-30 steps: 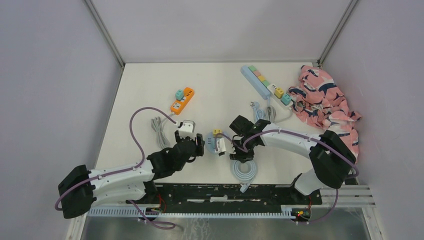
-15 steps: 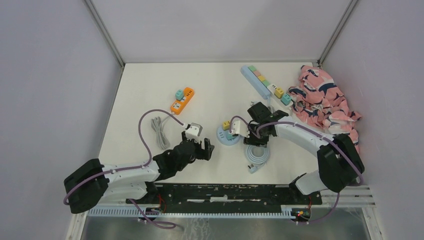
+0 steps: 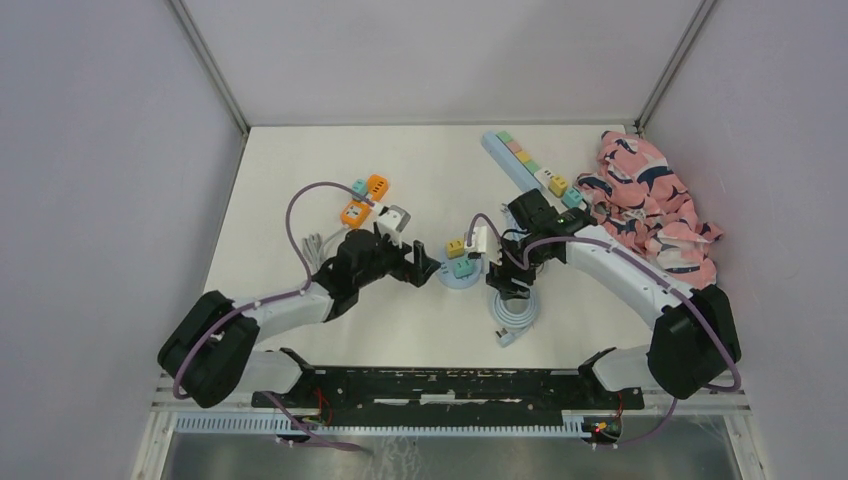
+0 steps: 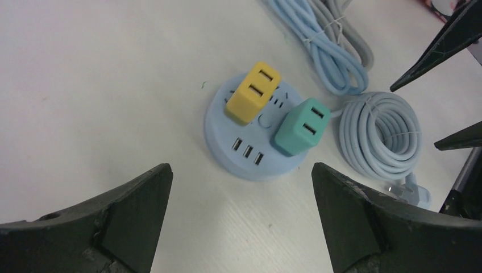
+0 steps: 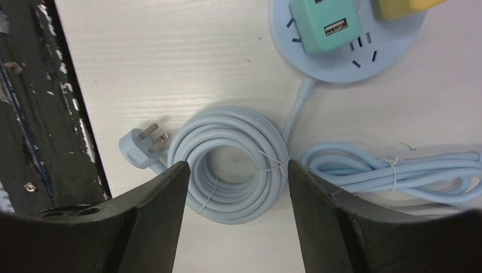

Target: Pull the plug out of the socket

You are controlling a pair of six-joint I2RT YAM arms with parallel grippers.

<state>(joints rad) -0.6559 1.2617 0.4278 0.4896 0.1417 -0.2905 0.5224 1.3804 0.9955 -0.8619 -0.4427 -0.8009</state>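
A round light-blue socket (image 4: 250,159) lies flat on the table at centre (image 3: 462,280). A yellow plug (image 4: 253,94) and a teal plug (image 4: 300,128) stand plugged into its top. My left gripper (image 4: 240,169) is open just left of the socket (image 3: 425,266), with nothing between its fingers. Open as well, my right gripper (image 5: 237,165) hovers over the socket's coiled blue cord (image 5: 227,165), right of the socket (image 3: 508,282). The right wrist view catches the socket (image 5: 341,65) and teal plug (image 5: 324,23) at its top edge.
An orange power strip (image 3: 365,200) sits back left, a long blue strip (image 3: 522,160) with coloured plugs back right. A patterned cloth (image 3: 650,200) fills the right side. A grey cable bundle (image 3: 318,247) lies left, a tied blue cable (image 5: 398,170) beside the coil.
The socket, between both grippers, went a little farther back and right. Both grippers opened; the left arm swung back toward the socket.
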